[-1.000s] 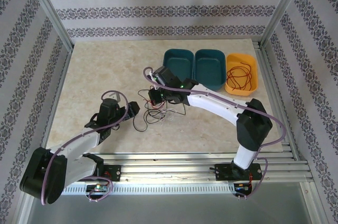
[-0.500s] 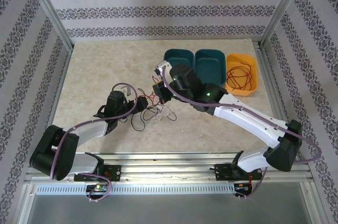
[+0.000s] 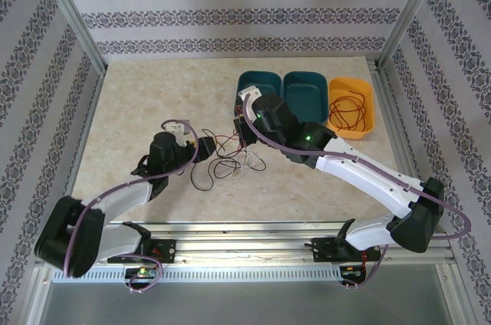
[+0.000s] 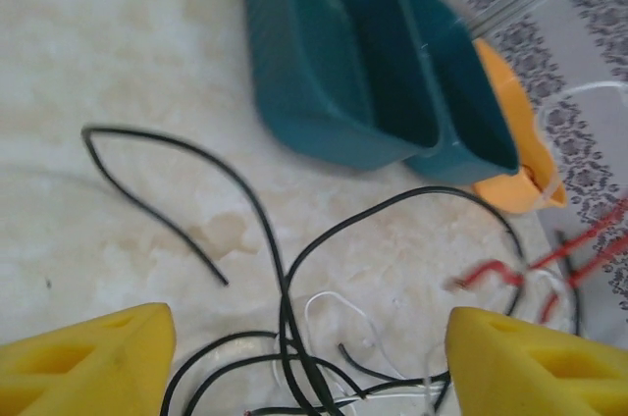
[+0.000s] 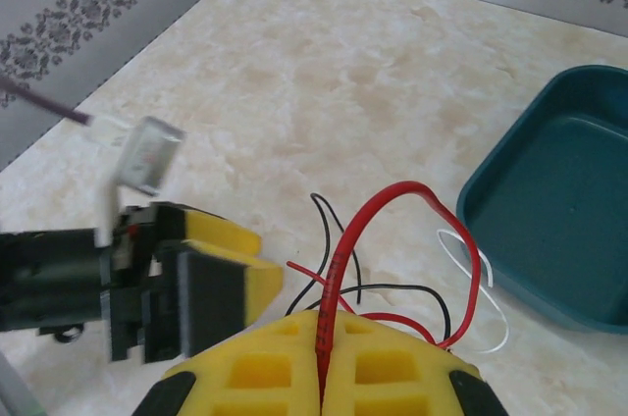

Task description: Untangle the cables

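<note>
The cables [image 3: 230, 162] lie as a loose tangle of black, white and red strands on the marble tabletop between my two grippers. My right gripper [image 3: 242, 135] hangs over the tangle's far right side. It is shut on a red cable [image 5: 335, 269] that arches up out of its yellow fingers [image 5: 265, 367]. My left gripper [image 3: 204, 149] is at the tangle's left edge, open. In the left wrist view its yellow fingers [image 4: 88, 357] stand wide apart with black strands [image 4: 285, 308] and a white strand [image 4: 334, 300] on the table between them.
Two teal bins [image 3: 259, 95] [image 3: 305, 97] and an orange bin [image 3: 350, 106] stand in a row behind the tangle. A red wire lies in the orange bin. Metal frame posts and patterned walls enclose the table. Open tabletop stretches to the left and far left.
My left gripper has moved right to the tangle's edge and its jaws have narrowed a little. My right gripper has shifted right and away, taking the red cable with it.
</note>
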Action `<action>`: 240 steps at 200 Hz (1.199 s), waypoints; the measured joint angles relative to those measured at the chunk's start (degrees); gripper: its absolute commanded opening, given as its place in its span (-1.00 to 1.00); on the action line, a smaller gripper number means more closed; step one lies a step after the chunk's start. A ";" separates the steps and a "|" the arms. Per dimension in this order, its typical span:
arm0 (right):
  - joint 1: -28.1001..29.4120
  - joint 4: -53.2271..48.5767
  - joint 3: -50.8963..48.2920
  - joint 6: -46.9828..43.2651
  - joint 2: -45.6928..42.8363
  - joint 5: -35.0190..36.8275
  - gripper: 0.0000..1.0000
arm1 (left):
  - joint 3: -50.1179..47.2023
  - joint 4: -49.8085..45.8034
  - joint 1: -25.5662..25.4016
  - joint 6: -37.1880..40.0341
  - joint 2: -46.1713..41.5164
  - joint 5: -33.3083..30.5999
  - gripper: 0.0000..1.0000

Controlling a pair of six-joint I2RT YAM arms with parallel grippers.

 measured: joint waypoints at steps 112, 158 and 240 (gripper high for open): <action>-0.59 0.15 0.00 8.83 0.63 -0.26 -1.00 | -9.51 25.53 -20.48 27.06 7.30 -13.64 0.72; -0.61 0.35 0.00 11.23 0.63 -1.44 -1.00 | -7.52 41.77 -22.10 28.44 20.48 -15.76 0.72; -0.59 2.19 0.02 13.14 1.51 -3.91 -1.00 | -1.84 51.32 -23.58 28.13 29.73 -18.97 0.56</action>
